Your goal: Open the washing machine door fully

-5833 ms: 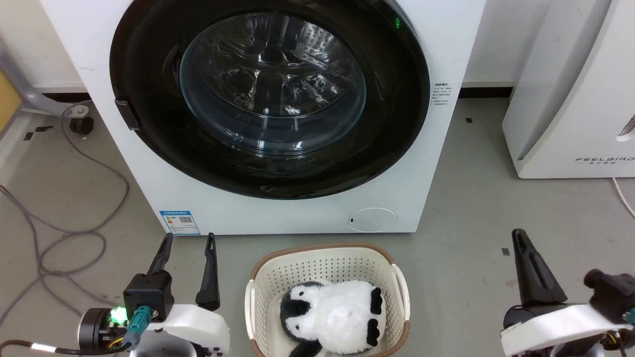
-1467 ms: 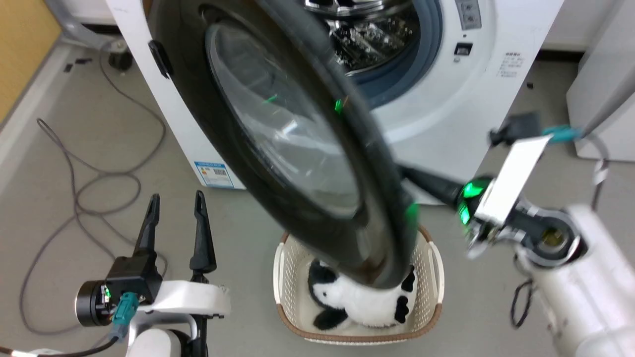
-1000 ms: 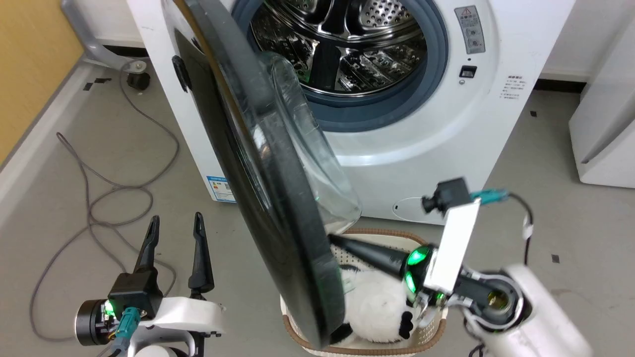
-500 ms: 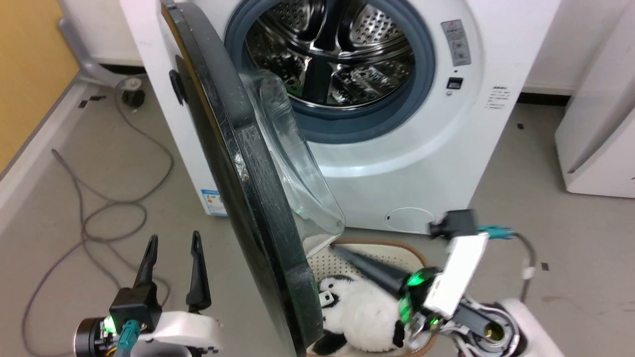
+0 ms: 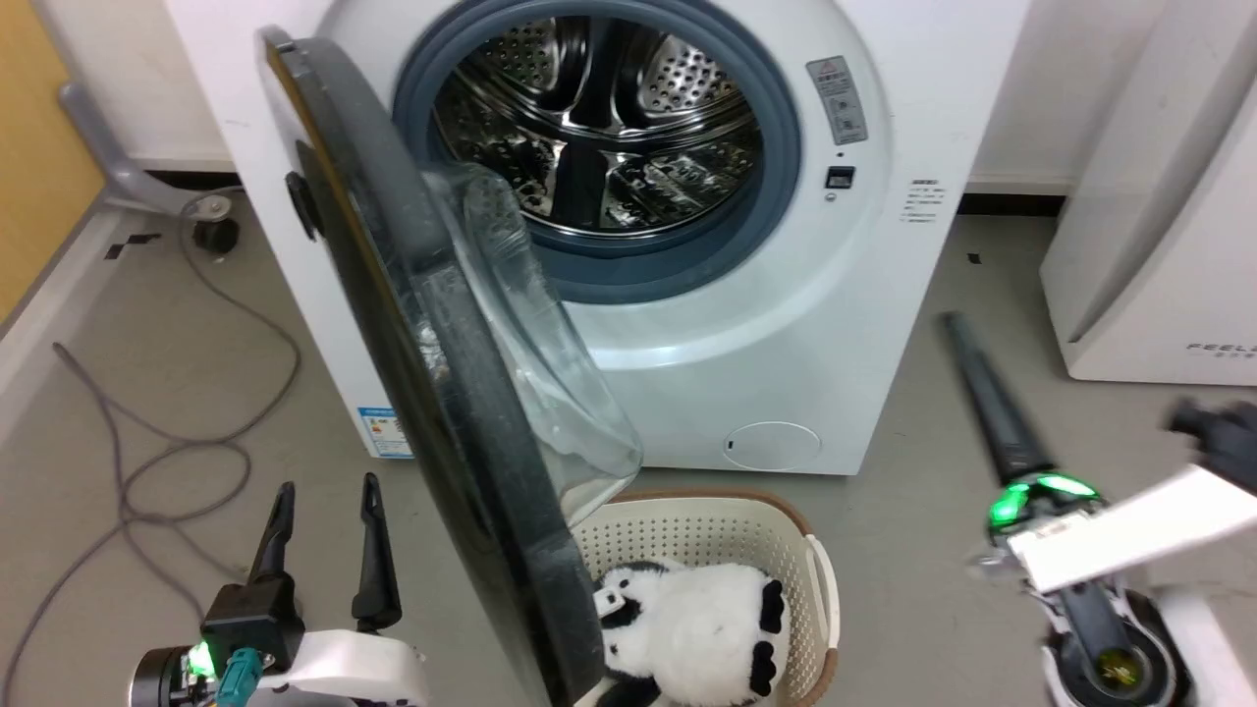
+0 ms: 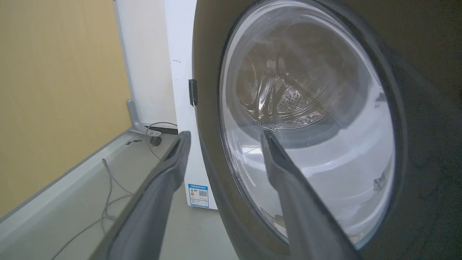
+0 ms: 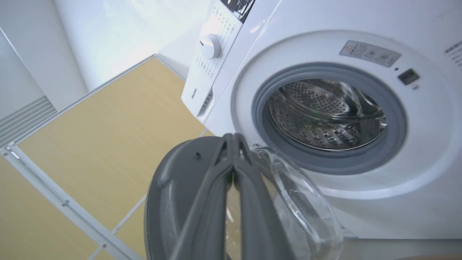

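Observation:
The white washing machine (image 5: 786, 324) has its steel drum (image 5: 589, 128) exposed. Its black washing machine door (image 5: 412, 334) is hinged at the left and stands swung out toward me, nearly edge-on, the clear glass bowl (image 5: 535, 363) bulging to the right. My left gripper (image 5: 327, 486) is open and empty, low on the floor side, left of the door. In the left wrist view that left gripper (image 6: 226, 133) faces the door's (image 6: 418, 79) outer side. My right gripper (image 5: 955, 322) is shut on nothing, well right of the door. The right gripper (image 7: 231, 136) looks over the door's (image 7: 169, 187) inner side.
A cream laundry basket (image 5: 707, 530) with a black-and-white plush penguin (image 5: 687, 628) sits on the floor under the door's lower edge. Grey cables (image 5: 147, 442) loop on the floor at left. A white appliance (image 5: 1149, 245) stands at right, a yellow panel (image 5: 39, 147) at left.
My right gripper has pulled away from the door's inner side, out to the right, still shut. The door stays swung wide. The head view shifted. The left gripper kept its open pose.

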`<state>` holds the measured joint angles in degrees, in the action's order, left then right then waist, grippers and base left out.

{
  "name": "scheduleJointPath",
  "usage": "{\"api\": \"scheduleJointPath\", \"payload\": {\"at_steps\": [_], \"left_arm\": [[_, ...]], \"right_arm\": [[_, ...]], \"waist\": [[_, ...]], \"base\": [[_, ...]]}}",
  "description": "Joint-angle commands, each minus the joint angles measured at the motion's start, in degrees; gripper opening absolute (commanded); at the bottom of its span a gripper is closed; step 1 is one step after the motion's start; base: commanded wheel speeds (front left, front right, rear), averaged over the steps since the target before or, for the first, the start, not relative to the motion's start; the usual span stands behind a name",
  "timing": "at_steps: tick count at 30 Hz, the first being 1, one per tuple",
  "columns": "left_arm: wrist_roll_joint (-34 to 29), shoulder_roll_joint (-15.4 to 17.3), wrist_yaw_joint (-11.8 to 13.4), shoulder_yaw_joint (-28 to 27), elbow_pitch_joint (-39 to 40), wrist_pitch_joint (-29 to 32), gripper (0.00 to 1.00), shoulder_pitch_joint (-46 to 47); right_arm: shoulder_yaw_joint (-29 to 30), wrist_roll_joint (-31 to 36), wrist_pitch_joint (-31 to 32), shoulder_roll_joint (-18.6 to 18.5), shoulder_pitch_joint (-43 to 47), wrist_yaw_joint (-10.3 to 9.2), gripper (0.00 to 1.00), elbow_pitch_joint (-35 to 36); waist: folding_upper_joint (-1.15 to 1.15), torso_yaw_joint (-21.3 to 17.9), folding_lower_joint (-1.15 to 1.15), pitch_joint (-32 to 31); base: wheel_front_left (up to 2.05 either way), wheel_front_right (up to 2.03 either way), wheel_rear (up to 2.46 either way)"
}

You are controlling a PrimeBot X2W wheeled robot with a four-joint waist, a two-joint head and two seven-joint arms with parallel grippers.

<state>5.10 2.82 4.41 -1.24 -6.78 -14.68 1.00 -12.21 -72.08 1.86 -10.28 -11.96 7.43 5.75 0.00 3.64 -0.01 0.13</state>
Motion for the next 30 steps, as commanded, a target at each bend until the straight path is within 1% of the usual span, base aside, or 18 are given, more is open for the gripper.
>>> {"api": "scheduleJointPath", "payload": {"at_steps": [1,5,8,10,14,17,19,22,26,29,30], "left_arm": [[-0.42,0.06,0.03,-0.38,0.27,-0.32,1.00,-1.08],[-0.26,0.06,0.20,-0.44,0.43,-0.32,1.00,-1.50],[-0.14,0.06,0.44,-0.42,0.59,-0.32,1.00,-1.88],[-0.06,0.06,0.53,-0.45,0.69,-0.32,1.00,-2.10],[-0.07,0.06,0.50,-0.54,0.79,-0.32,1.00,-2.31],[-0.22,0.06,0.32,-0.68,0.81,-0.32,1.00,-2.17],[-0.28,0.06,0.27,-0.77,0.91,-0.32,1.00,-2.13],[-0.31,0.06,0.21,-0.80,0.99,-0.32,1.00,-2.07],[-0.38,0.06,0.22,-0.85,1.04,-0.32,1.00,-2.03],[-0.39,0.06,0.17,-0.97,1.01,-0.32,1.00,-2.01],[-0.40,0.06,0.16,-1.00,1.00,-0.32,1.00,-1.99]], "right_arm": [[0.20,4.10,-3.60,-1.82,1.49,0.06,0.00,0.37],[1.51,14.91,-12.93,-4.62,3.59,0.06,0.00,-1.04],[4.41,24.15,-15.72,-4.59,5.65,0.06,0.00,-2.95],[6.69,30.95,-16.37,-3.47,7.06,0.06,0.00,-3.85],[10.91,42.87,-16.75,0.14,9.93,0.06,0.00,-4.76],[14.36,50.42,-16.82,2.80,11.95,0.06,0.00,-4.91],[15.85,53.83,-16.83,4.31,13.37,0.06,0.00,-4.74],[16.00,60.00,-16.84,5.36,15.60,0.06,0.00,-5.04],[15.16,63.50,-16.85,6.58,17.62,0.06,0.00,-6.81],[15.15,63.42,-16.85,7.10,18.27,0.06,0.00,-7.73],[15.23,63.70,-16.85,7.19,18.39,0.06,0.14,-7.76]], "waist": [[0.00,-0.48,0.01,-0.13],[0.00,-1.20,0.01,-0.43],[0.00,-1.72,0.01,-0.69],[0.00,-2.05,0.01,-0.78],[0.00,-2.53,0.01,-0.95],[0.00,-2.59,0.01,-1.05],[0.00,-2.58,0.01,-1.09],[0.00,-2.49,0.01,-1.06],[0.00,-2.34,0.01,-1.05],[0.00,-2.20,0.01,-1.00],[0.00,-2.16,0.01,-0.99]], "base": [[0.00,0.00,0.00],[0.00,0.00,0.00],[0.00,0.00,0.00],[0.00,0.00,0.00],[0.00,0.00,0.00],[0.00,0.00,0.00],[0.00,0.00,0.00],[0.00,0.00,0.00],[0.00,0.00,0.00],[0.00,0.00,0.00],[0.00,0.00,0.00]]}}
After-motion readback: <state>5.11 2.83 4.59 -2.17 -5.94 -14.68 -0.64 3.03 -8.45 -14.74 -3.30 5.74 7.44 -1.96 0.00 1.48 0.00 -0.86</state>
